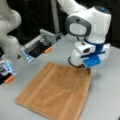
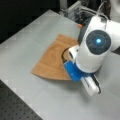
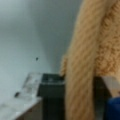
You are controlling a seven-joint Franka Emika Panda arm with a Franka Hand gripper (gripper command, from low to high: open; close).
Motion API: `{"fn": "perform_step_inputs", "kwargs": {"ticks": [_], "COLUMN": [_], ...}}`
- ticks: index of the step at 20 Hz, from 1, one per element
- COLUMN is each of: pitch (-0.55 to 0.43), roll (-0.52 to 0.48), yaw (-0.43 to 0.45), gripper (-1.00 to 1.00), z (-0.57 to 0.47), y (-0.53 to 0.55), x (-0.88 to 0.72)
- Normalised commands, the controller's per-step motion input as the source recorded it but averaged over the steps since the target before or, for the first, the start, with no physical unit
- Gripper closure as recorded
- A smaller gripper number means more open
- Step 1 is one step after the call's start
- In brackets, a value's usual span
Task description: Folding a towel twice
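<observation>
The gripper (image 1: 83, 67) pinches the far right corner of the towel (image 1: 56, 91), which lies unfolded on the grey table (image 1: 107, 100). The thin terry edge could slip free if lifted quickly.

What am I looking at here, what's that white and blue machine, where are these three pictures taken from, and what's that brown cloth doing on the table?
The white and blue machine is a robot arm with a gripper at its end, a clamp with two fingers. Two pictures come from cameras off the arm, looking at the grey table from different sides. The third comes from a camera on the arm's wrist, so it looks right past the fingers.

The brown cloth is a tan terry-cloth towel, the thing to be folded. In both front views it lies spread on the table, and no fold shows yet. The gripper sits low at one corner of the towel. The wrist view shows the towel up close, its edge standing between the dark fingers, so the gripper seems to be pinching that corner.
</observation>
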Motion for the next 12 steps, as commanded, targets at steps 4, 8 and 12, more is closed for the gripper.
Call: {"fn": "perform_step_inputs", "kwargs": {"ticks": [4, 8, 12], "pitch": [0.08, 0.086, 0.008], "roll": [0.084, 0.14, 0.182], "yaw": [-0.048, -0.029, -0.034], "gripper": [1.0, 1.0, 1.0], "z": [0.14, 0.09, 0.01], "y": [-0.09, -0.1, -0.12], "x": [-0.28, -0.34, -0.36]}}
